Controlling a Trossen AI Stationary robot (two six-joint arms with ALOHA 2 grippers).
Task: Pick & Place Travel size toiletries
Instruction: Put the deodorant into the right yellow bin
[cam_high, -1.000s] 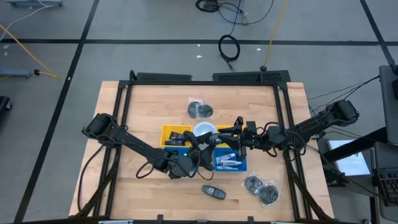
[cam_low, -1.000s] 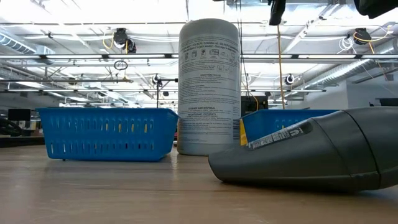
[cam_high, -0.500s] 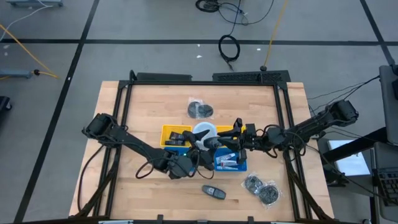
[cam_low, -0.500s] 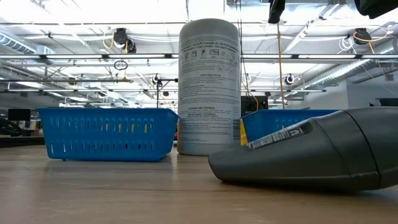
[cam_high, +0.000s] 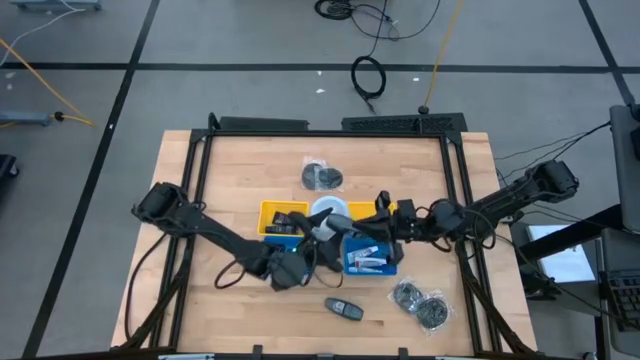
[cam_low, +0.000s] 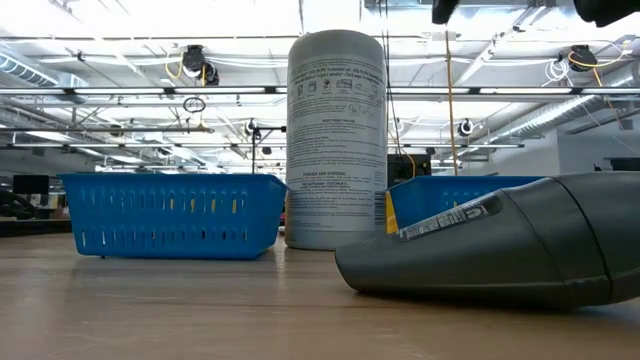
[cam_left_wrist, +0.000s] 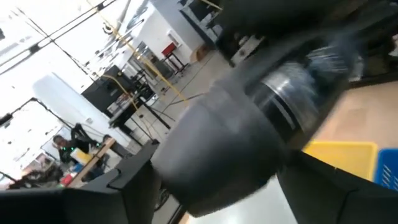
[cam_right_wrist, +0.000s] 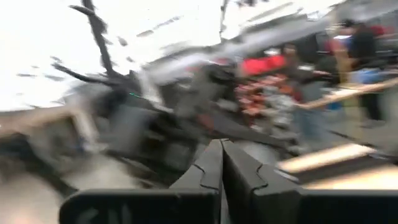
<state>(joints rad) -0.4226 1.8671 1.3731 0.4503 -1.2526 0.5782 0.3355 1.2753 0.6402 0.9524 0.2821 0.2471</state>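
Observation:
The travel size toiletries (cam_high: 368, 262), small white tubes, lie in the blue basket (cam_high: 394, 262) at mid-table. Both arms meet above the baskets. My left gripper (cam_high: 322, 238) is open. In the left wrist view its fingers (cam_left_wrist: 134, 177) stand wide apart, with a big dark rounded blurred thing (cam_left_wrist: 236, 124) close between them. My right gripper (cam_high: 350, 228) is shut, and the right wrist view (cam_right_wrist: 221, 152) shows nothing between its fingers. Neither gripper is on the tubes. My left gripper stands open around the dark rounded thing (cam_left_wrist: 249, 143); I cannot tell whether its fingers touch it, because the view is blurred.
A yellow basket (cam_high: 272, 212) adjoins the blue one, with a white canister (cam_high: 330, 208) beside the yellow one. A black key-fob gadget (cam_high: 343, 308) lies near the front edge, and clear bags of dark round things lie at the front right. A dark bundle (cam_high: 322, 177) sits farther back.
Both arms have stayed over the baskets, their wrists turning slightly. In the low view, the dark gripper part at the top edge has drawn up a little.

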